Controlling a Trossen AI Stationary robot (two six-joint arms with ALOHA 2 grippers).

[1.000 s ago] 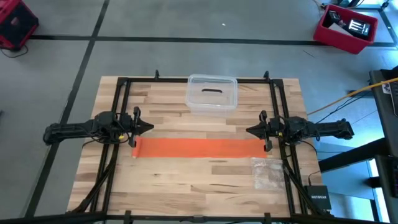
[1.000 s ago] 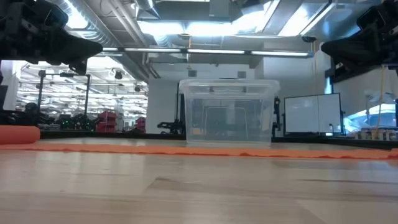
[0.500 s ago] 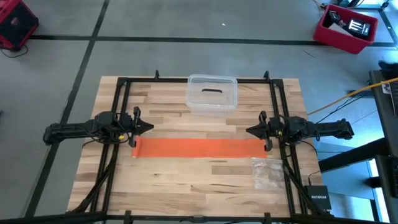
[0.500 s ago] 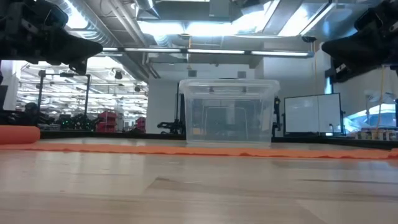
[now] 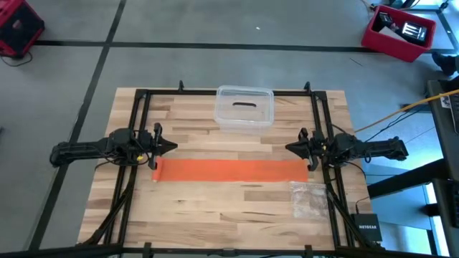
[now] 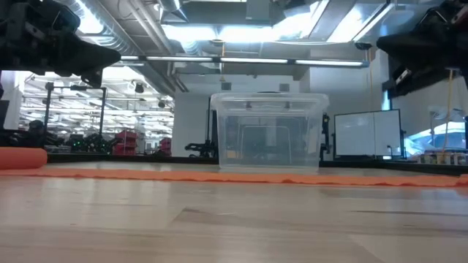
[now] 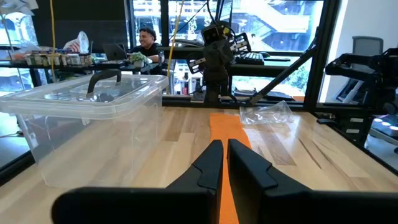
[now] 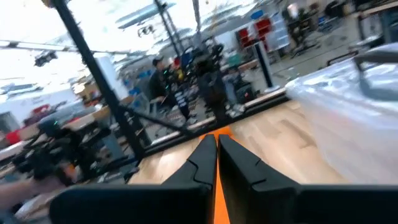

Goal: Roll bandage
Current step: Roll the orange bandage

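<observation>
The bandage [image 5: 231, 170] is a bright orange strip lying flat across the table's middle from left to right, with a small rolled end [image 6: 22, 157] at its left. My left gripper [image 5: 174, 147] hangs level above the table, just beyond the strip's left end, shut and holding nothing. My right gripper [image 5: 287, 149] hangs the same way near the strip's right end, shut and holding nothing. In the left wrist view the strip [image 7: 227, 129] runs away past the shut fingers [image 7: 221, 157]. The right wrist view is tilted and shows the strip [image 8: 222, 131] beyond my right gripper [image 8: 216, 148].
A clear plastic box with a lid and handle [image 5: 244, 107] stands at the far middle of the table, behind the bandage. A crinkled clear plastic bag [image 5: 308, 197] lies near the right front. A black frame [image 5: 140, 93] borders the work area. A person [image 7: 148, 38] sits beyond the table.
My right gripper has rolled about its own axis and tipped its fingertips a little upward, staying in place and shut. The bandage has not moved.
</observation>
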